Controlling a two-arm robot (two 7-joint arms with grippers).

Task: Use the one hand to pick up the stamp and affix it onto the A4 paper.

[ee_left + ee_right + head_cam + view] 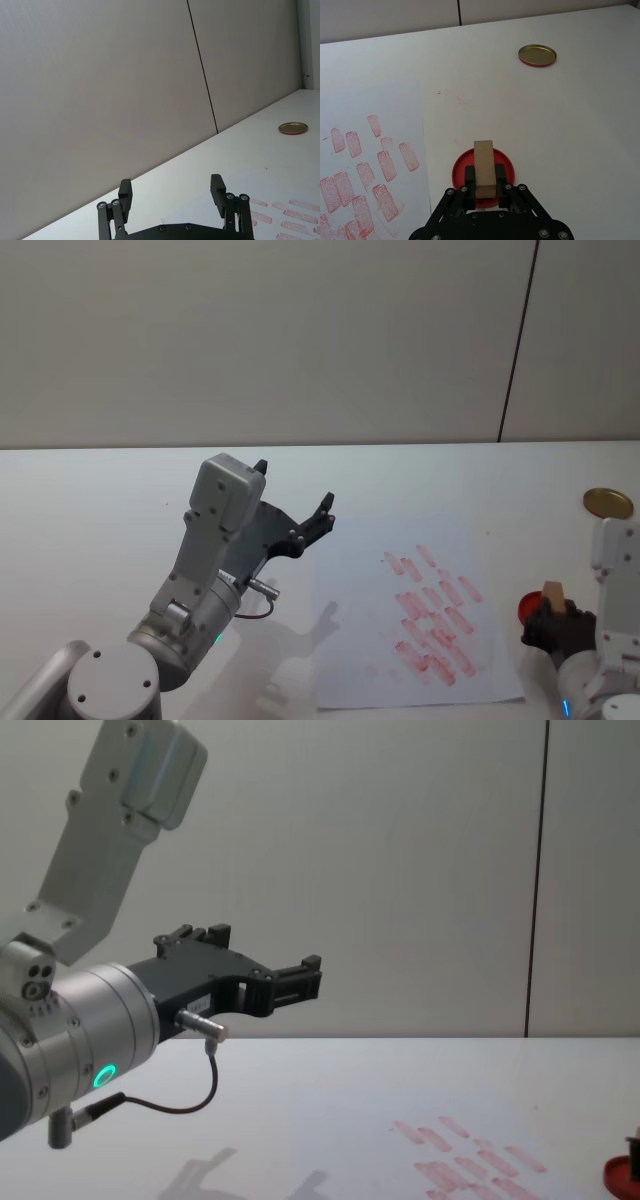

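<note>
The tan wooden stamp [484,169] stands upright between the fingers of my right gripper [484,176], which is shut on it. It is held over the red ink pad [462,171]; I cannot tell whether it touches the pad. In the head view, the stamp [553,593] and right gripper [560,625] are near the picture's right side, just right of the A4 paper [350,660]. The paper carries several pinkish-red stamp marks. My left gripper [295,488] hangs open in the air, left of the paper, holding nothing.
A round gold lid [608,502] lies flat on the white table beyond the ink pad [527,607], at the far right. The left arm's grey forearm [120,820] rises high over the table's left side.
</note>
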